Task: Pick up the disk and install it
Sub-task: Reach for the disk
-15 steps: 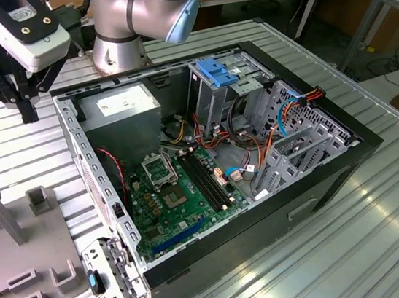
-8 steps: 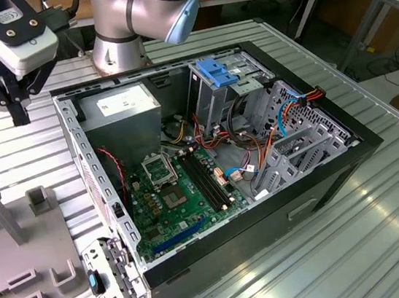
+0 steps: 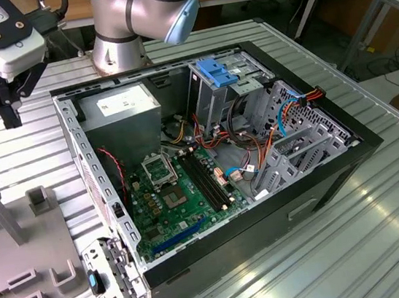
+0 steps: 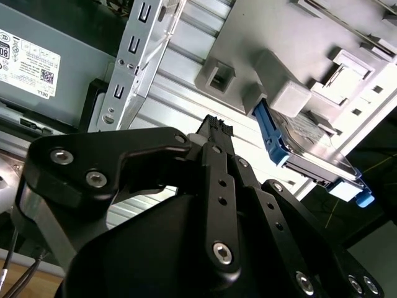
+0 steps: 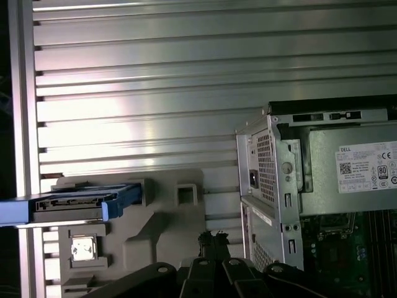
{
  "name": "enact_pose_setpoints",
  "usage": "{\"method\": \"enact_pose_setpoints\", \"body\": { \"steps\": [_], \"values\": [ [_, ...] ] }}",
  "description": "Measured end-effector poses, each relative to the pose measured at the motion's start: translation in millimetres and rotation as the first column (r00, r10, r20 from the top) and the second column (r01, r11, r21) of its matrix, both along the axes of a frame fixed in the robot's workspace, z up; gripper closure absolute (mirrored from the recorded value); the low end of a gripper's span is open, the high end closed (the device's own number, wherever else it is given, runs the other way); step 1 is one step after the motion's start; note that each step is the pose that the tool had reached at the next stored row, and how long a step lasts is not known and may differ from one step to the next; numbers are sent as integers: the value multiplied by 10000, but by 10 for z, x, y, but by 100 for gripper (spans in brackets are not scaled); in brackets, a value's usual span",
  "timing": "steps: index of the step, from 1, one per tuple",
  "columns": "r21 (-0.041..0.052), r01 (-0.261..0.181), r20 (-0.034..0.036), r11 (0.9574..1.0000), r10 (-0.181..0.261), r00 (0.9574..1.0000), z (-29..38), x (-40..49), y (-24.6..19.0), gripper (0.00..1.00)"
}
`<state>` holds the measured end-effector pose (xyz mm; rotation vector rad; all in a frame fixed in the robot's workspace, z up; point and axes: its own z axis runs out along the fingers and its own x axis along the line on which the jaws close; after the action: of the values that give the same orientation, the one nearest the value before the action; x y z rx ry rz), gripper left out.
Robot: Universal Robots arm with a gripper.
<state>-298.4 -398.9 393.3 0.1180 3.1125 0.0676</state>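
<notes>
The disk (image 4: 310, 155) stands on its edge in a slot of a grey fixture (image 4: 260, 37); it is silver-grey metal framed by a blue carrier. In the first wrist view the disk (image 5: 80, 202) appears edge-on at the fixture's (image 5: 170, 217) side. My gripper (image 4: 214, 124) hovers above the ribbed metal table between the fixture and the open computer case, apart from the disk. Its black fingers meet at the tip (image 5: 214, 239) with nothing between them. In the exterior view the gripper (image 3: 4, 108) hangs at the far left, beside the case (image 3: 111, 205).
The open case holds a grey power-supply box (image 3: 120, 104) with a white label, a green motherboard (image 3: 169, 197), and a drive cage with a blue bracket (image 3: 217, 72). The robot's base (image 3: 119, 42) stands behind the case. The grey fixture (image 3: 22, 253) lies on the exterior view's left.
</notes>
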Motion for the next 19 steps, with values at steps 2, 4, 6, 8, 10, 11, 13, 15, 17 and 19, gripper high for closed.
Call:
{"method": "enact_pose_setpoints", "body": {
  "steps": [2, 4, 6, 8, 10, 11, 13, 15, 17, 19],
  "values": [
    [0, -1, 0, 10000, 1, 10000, 0, -21, 0, 89],
    [0, 0, 0, 10000, 0, 10000, 0, -45, 0, 89],
    [0, -1, 0, 10000, 1, 10000, 0, -67, 0, 89],
    [0, 0, 0, 10000, 0, 10000, 0, -95, 0, 89],
    [0, 0, 1, 10000, 0, 10000, 0, -117, 0, 89],
    [0, 0, 0, 10000, 0, 10000, 0, -139, 0, 89],
    [0, 0, 1, 10000, 0, 10000, 0, -176, 0, 89],
    [0, 0, 1, 10000, 0, 10000, 0, -205, 0, 89],
    [0, 0, 0, 10000, 0, 10000, 0, -233, 0, 89],
    [0, 0, 0, 10000, 0, 10000, 0, -266, 0, 89]
  ]
}}
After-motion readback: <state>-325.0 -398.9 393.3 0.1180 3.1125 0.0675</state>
